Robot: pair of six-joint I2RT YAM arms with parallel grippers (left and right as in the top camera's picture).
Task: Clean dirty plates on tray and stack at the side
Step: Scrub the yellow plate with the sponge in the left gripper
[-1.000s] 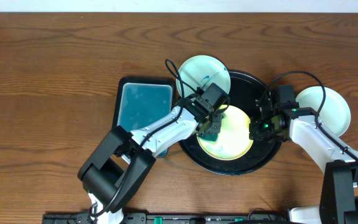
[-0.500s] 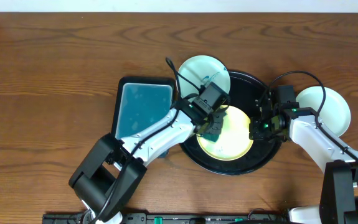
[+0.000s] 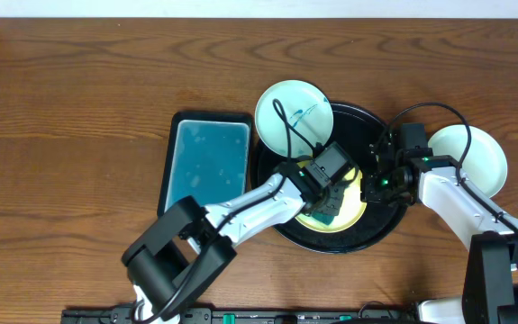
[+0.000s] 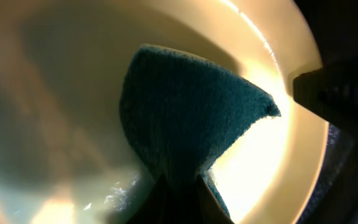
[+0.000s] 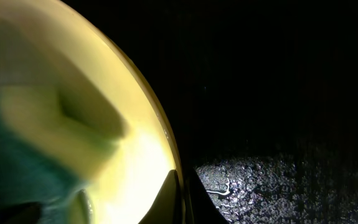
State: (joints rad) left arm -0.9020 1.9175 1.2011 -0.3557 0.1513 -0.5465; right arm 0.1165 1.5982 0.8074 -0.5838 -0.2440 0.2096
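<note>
Teal sponge point(image 4: 185, 112) pinched in left gripper point(image 3: 329, 205), arm stretched across, yellow plate point(image 4: 60, 81) under its fingertips; right gripper point(image 5: 180, 196) clamps the rim.

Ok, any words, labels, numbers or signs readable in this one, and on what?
None readable.
The teal marks on the white plate at the tray's far edge are scribbles, not letters.
Nothing printed shows on the yellow plate, tray, basin or sponge.

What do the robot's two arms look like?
The left arm and right arm are white tubes with chunky black joints and black wrists. Thin black cables loop over each wrist, and a small green light glows on the right one.
</note>
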